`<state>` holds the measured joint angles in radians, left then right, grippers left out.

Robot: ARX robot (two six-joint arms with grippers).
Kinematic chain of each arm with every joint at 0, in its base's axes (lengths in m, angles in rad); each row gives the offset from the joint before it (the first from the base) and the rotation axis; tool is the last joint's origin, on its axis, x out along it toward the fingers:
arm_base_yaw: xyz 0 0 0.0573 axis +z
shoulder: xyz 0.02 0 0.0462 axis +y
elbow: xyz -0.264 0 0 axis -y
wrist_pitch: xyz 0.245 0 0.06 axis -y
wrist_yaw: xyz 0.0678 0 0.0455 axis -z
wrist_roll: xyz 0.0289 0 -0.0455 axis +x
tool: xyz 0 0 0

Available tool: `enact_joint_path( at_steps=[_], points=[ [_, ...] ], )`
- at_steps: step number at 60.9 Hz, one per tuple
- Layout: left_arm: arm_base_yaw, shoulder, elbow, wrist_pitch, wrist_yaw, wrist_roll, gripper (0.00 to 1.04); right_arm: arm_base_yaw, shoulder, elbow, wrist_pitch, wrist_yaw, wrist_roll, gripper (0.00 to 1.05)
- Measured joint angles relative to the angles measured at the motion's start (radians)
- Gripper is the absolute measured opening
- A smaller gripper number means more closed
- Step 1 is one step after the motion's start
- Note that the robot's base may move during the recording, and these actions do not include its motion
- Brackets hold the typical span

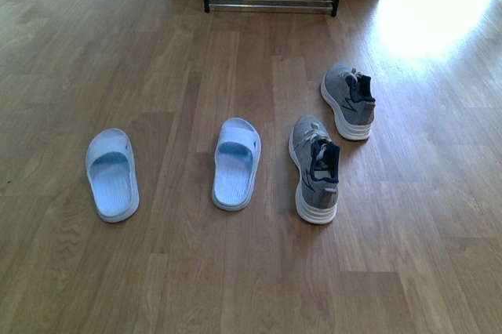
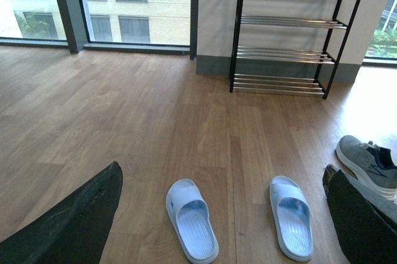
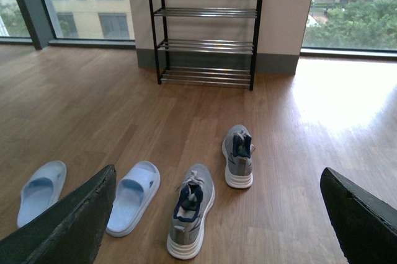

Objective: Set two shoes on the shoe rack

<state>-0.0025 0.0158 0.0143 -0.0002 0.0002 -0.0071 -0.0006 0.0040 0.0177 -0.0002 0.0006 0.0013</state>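
2 sneakers [image 3: 191, 211] lie before the wide-spread, empty right gripper [image 3: 217, 174], 2 slides [image 2: 192, 220] before the likewise spread left gripper [image 2: 221, 168], toes toward the rack [image 3: 205, 13].

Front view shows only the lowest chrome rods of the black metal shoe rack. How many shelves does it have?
Observer: The black metal shoe rack has four tiers of chrome rods, seen from the right wrist view.
Operator: Anything on them?
Observer: No shoe sits on any tier in either wrist view.
Operator: And my end effectors? I can't see them.
Observer: The left end effector and right end effector are both open, holding nothing.
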Motion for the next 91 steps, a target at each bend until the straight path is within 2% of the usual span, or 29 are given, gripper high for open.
enact_joint_path(
  at_steps=[88, 91],
  points=[
    [0.0, 0.0, 0.0, 0.0, 0.0, 0.0, 0.95, 0.0, 0.0, 0.0, 0.0, 0.0, 0.0, 0.95],
    [0.0, 0.0, 0.0, 0.0, 0.0, 0.0, 0.95, 0.001, 0.04, 0.009, -0.026, 0.029, 0.028, 0.95]
  ],
)
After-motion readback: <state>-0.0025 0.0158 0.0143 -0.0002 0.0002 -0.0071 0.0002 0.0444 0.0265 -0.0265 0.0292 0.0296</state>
